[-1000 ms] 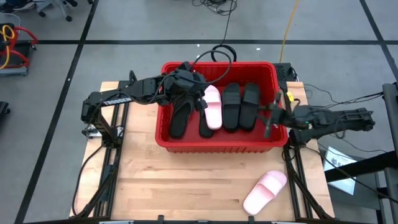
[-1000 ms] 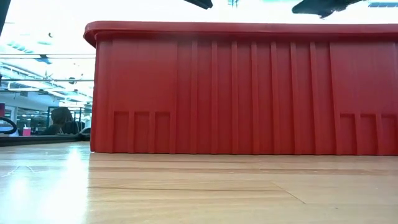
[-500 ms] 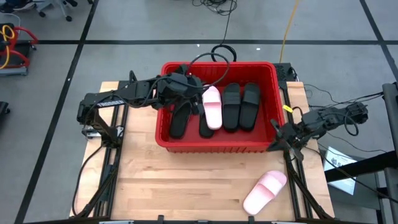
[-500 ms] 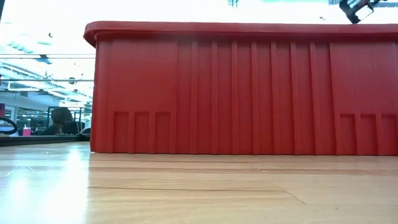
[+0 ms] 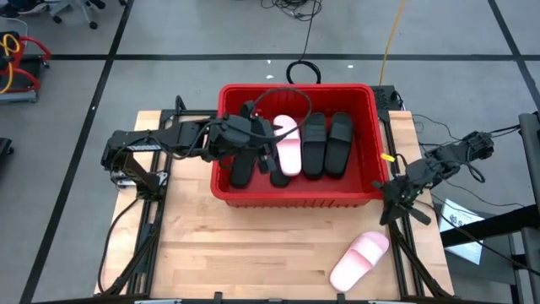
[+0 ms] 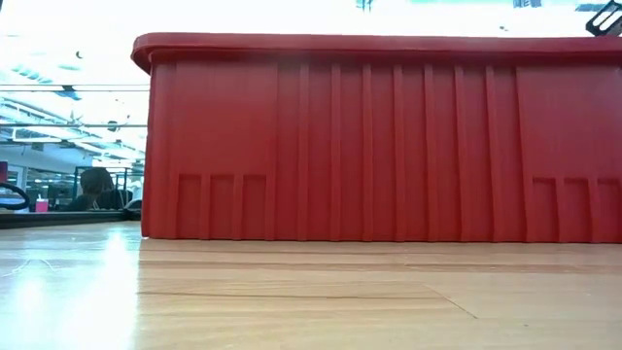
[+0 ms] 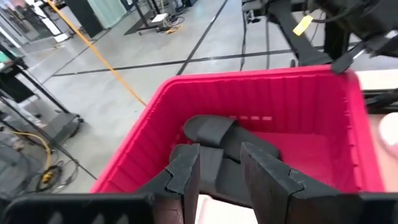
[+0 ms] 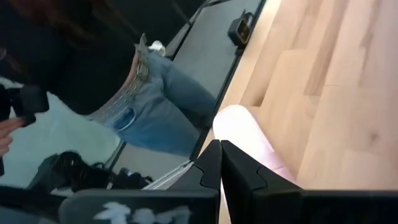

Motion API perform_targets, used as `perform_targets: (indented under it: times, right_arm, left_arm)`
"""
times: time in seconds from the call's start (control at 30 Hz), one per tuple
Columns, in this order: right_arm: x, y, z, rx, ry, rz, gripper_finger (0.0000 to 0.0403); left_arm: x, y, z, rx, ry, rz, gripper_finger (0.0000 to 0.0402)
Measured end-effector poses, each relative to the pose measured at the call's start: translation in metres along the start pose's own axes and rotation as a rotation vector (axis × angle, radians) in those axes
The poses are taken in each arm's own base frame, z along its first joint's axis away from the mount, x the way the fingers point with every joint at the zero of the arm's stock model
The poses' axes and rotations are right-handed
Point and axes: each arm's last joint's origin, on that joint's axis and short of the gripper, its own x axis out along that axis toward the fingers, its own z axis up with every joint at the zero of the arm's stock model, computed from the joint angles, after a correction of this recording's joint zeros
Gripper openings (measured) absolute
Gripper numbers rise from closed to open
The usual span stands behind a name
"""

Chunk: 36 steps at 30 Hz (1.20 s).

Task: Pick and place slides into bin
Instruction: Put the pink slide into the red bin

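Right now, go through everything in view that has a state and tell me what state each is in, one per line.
Bin: upright, holding several slides.
Pink slide in the bin: lying flat among black slides.
Pink slide on the table: outside the bin, not picked.
Left hand: open over the bin, empty.
Right hand: shut, empty, beside the bin.

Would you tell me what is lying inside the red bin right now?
Inside the bin: one pink slide and several black slides. The left gripper hangs over its left part, hiding some of them.

bin (image 5: 295, 196): red, 5 slides (image 5: 314, 144) inside | pink slide (image 5: 359, 260): on table
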Motion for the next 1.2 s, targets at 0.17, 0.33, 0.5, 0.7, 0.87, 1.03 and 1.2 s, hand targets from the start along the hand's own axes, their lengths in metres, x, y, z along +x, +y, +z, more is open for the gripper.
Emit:
perform_targets:
  times: [0.17, 0.33, 0.5, 0.7, 0.87, 1.03, 1.2]
  right_arm:
    - [0.003, 0.006, -0.002, -0.036, 0.044, 0.07, 0.0]
    - [0.004, 0.008, -0.003, -0.066, 0.053, 0.086, 0.0]
    - [0.005, 0.006, -0.002, -0.116, -0.002, 0.005, 0.0]
    - [0.005, 0.008, 0.001, -0.085, -0.029, 0.015, 0.0]
    - [0.005, 0.012, 0.004, -0.021, -0.039, 0.079, 0.0]
    - [0.007, 0.022, 0.004, 0.066, 0.013, 0.217, 0.0]
    - [0.013, 0.028, -0.003, 0.164, 0.14, 0.243, 0.0]
  left_arm:
    - [-0.007, -0.014, 0.002, -0.032, -0.011, -0.04, 0.0122]
    - [-0.014, -0.026, 0.003, 0.011, -0.022, -0.077, 0.0122]
    - [-0.017, -0.033, 0.004, 0.006, -0.027, -0.095, 0.0122]
    - [-0.021, -0.039, 0.004, -0.001, -0.032, -0.115, 0.0122]
    - [-0.025, -0.045, 0.005, 0.003, -0.037, -0.132, 0.0122]
    - [-0.027, -0.049, 0.004, 0.009, -0.037, -0.144, 0.0122]
    - [-0.028, -0.05, 0.002, 0.024, -0.015, -0.148, 0.0122]
